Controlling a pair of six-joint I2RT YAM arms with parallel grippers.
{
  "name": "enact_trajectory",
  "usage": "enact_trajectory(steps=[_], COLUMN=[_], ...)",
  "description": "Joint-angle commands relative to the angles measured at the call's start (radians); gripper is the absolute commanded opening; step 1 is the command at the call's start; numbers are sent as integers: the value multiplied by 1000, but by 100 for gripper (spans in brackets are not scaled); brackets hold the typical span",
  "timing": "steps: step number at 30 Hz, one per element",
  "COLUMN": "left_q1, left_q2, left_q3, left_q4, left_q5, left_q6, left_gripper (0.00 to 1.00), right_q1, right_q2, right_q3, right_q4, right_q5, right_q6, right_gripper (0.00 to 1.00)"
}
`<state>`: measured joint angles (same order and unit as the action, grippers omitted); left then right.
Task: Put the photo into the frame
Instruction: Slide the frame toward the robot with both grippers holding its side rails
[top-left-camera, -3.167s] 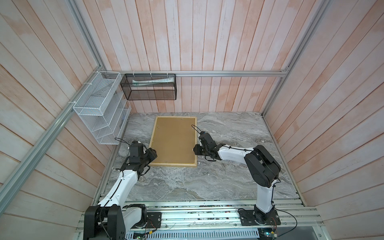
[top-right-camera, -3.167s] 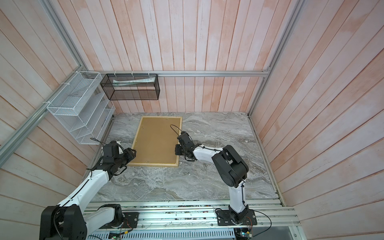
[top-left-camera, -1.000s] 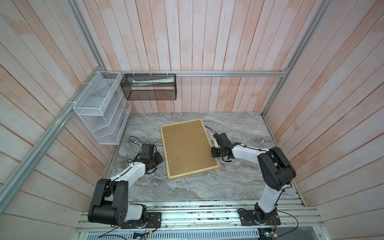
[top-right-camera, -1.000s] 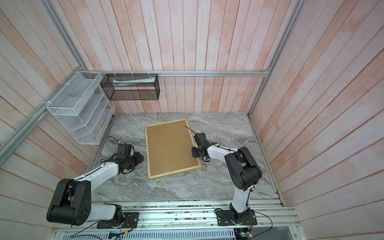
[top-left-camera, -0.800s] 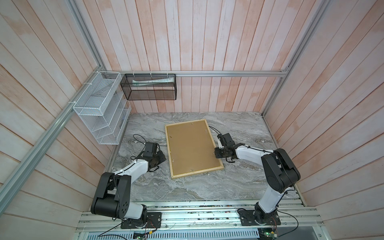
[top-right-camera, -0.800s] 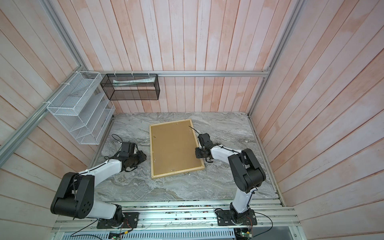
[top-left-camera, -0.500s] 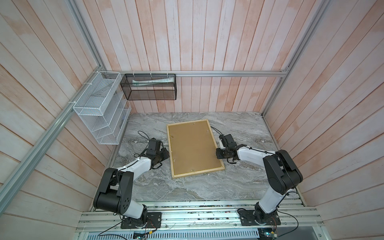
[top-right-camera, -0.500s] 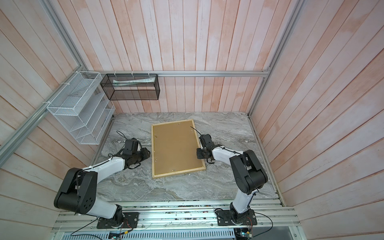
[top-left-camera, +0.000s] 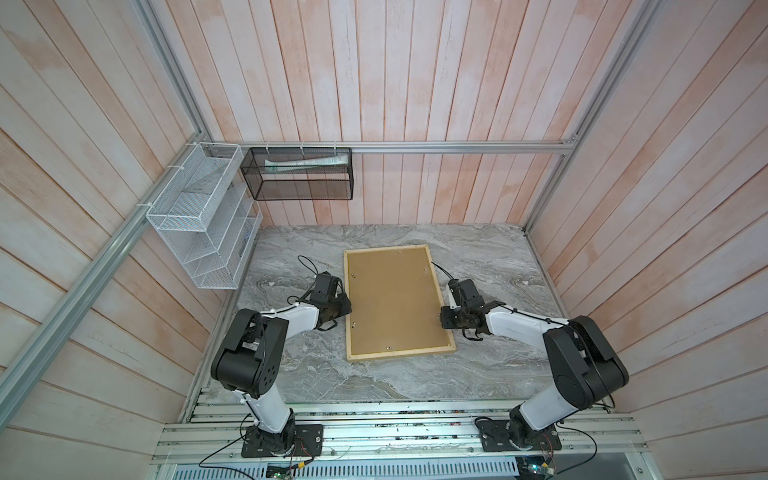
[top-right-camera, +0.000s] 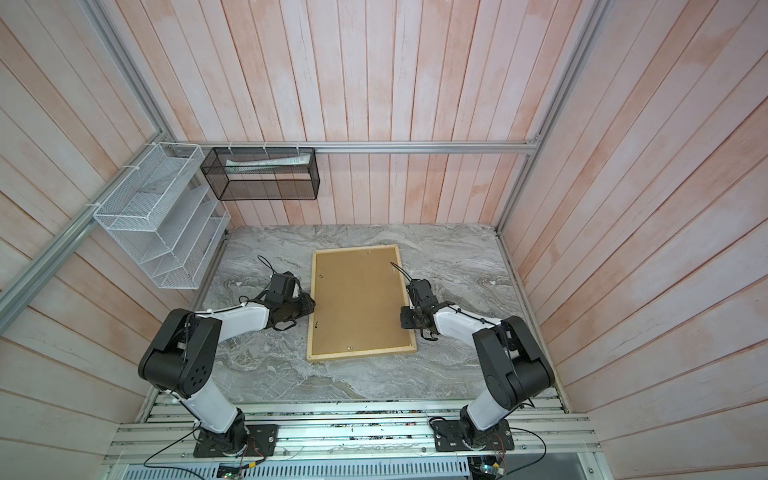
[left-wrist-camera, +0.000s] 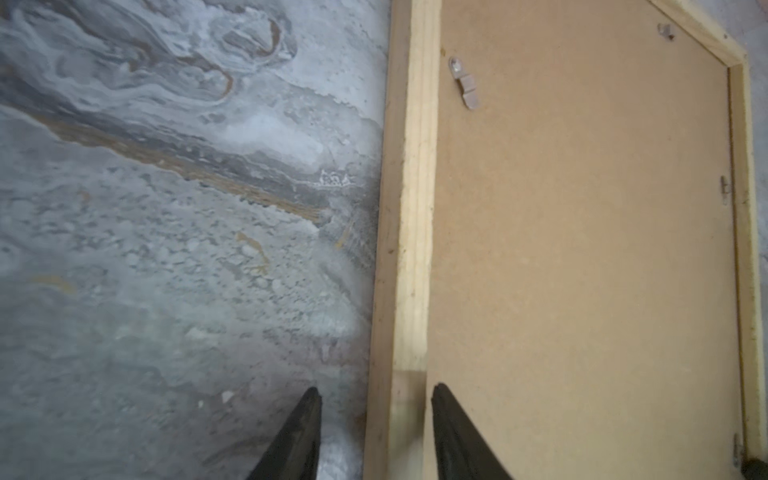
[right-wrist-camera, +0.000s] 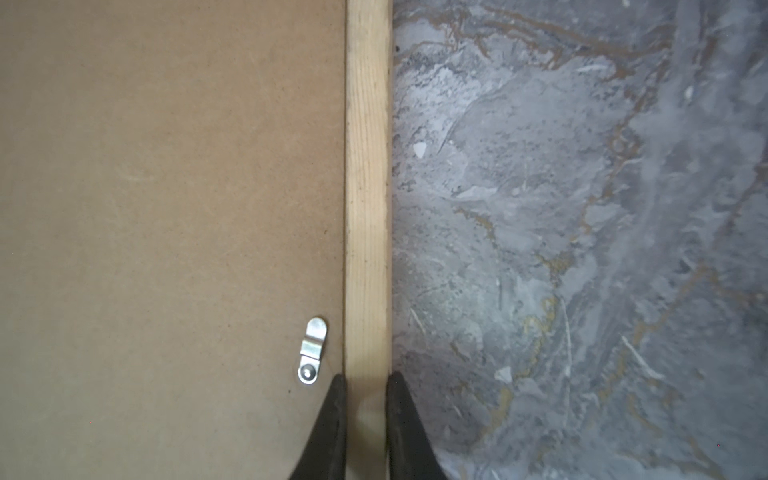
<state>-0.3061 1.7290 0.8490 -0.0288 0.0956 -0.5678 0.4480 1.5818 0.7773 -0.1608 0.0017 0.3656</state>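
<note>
the frame (top-left-camera: 400, 354) lies flat, back up, in the middle of the grey veined marble surface (top-left-camera: 494, 266) in both top views. its thin pale wood rails run around a brown fibreboard backing panel (top-left-camera: 392, 301), matte and finely speckled. small silver turn clips (right-wrist-camera: 312, 351) sit on the panel just inside the rails.

the left jaws, at the middle left of a top view, stand partly open astride the frame's left rail. one black finger (left-wrist-camera: 457, 432) is at the rail's inner edge and the other is apart from its outer edge, above bare marble. they grip nothing. the right jaws, at the middle right, are closed tight on the right rail, with black fingers (right-wrist-camera: 332, 428) touching both its sides, just beside a clip.

on the upper left wall hangs a white wire-mesh rack (top-left-camera: 195, 232). next to it a black mesh basket (top-left-camera: 299, 191) holds a pale flat packet (top-left-camera: 305, 164). pink-washed wooden planks (top-left-camera: 415, 83) wall the cell, edged with aluminium bars (top-left-camera: 457, 146).
</note>
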Motion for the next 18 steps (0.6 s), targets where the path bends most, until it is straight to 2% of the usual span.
enact_trajectory(steps=[1,7,13,18], left_q1=[-11,-29,-39,-44], left_q2=[27,46,52,43], left_q3=[32,44,45,29], left_q4=[-16,-29,-51,-58], left_q5=[-23,-26,-45,-51], left_q6=[17,26,32,34], left_gripper=[43,31,18,14], right_q1=[-3,-4,-5,-7], right_q2=[-9,-39,-76,-89], right_q3=[-35,-44,-41,-10], right_q4=[-115,-117,-117,-123], right_q5=[-17,-10,13,34], right_q6=[7,6,3,-1], right_gripper=[13,15,26,32])
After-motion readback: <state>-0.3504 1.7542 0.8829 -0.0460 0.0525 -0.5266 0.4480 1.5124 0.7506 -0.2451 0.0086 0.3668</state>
